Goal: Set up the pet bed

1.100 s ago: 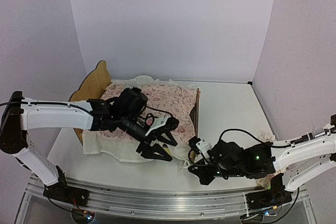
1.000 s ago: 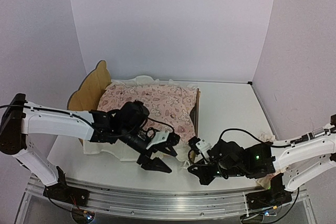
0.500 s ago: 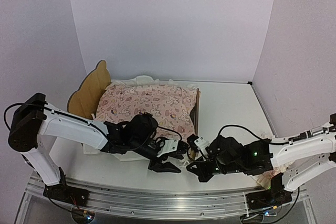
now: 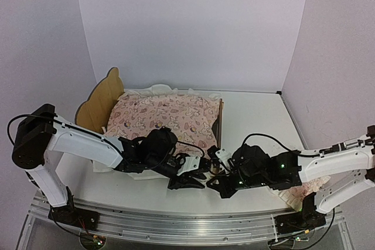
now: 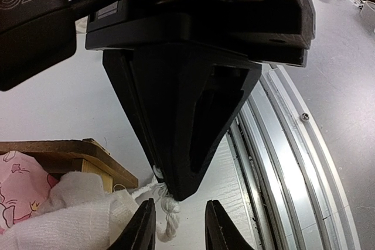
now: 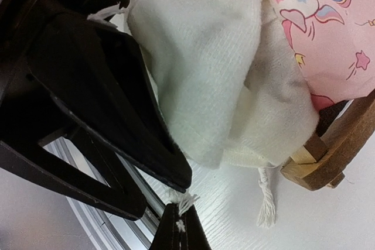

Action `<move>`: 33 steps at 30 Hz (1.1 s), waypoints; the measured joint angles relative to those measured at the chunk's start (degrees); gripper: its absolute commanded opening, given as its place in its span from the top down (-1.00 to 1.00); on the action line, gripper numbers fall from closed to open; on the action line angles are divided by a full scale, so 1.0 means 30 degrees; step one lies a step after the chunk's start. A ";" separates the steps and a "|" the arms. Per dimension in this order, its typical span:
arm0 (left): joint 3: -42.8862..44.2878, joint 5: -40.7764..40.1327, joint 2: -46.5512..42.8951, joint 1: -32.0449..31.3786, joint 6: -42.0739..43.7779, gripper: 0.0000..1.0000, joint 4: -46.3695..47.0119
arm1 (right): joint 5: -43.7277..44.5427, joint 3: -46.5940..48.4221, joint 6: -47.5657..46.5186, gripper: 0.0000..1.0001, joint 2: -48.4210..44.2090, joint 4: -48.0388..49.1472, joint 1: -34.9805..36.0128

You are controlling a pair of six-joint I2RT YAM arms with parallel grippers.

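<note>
Top external view: small light plywood pet bed (image 4: 99,99) with a scalloped headboard, on the left half of the white table (image 4: 258,118). Its long axis runs across the table, headboard left, footboard (image 4: 220,120) toward centre. Pink printed cream-ruffled cover (image 4: 170,115) lies over it. Left gripper (image 4: 196,178) and right gripper (image 4: 218,182) meet at the near foot corner; jaw gaps unreadable here.
Left wrist view: left jaws narrowly apart, twisted white cord (image 5: 168,215) between the fingertips.
Right wrist view: right jaws pinched on the cord's frayed end.
</note>
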 measured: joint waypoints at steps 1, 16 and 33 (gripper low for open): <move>0.0000 -0.0057 0.0027 0.0002 0.0018 0.43 0.0059 | -0.0072 0.0000 0.0000 1.00 0.0000 0.0000 -0.0051; 0.0000 -0.1036 0.0228 -0.0004 0.0381 0.51 0.0526 | -0.0549 -0.0007 0.0014 1.00 -0.0382 0.0089 -0.0260; 0.0000 -0.1610 0.0265 -0.0019 -0.1467 1.00 0.0472 | -0.0292 -0.0076 0.0751 0.54 -0.0512 0.0196 -0.0513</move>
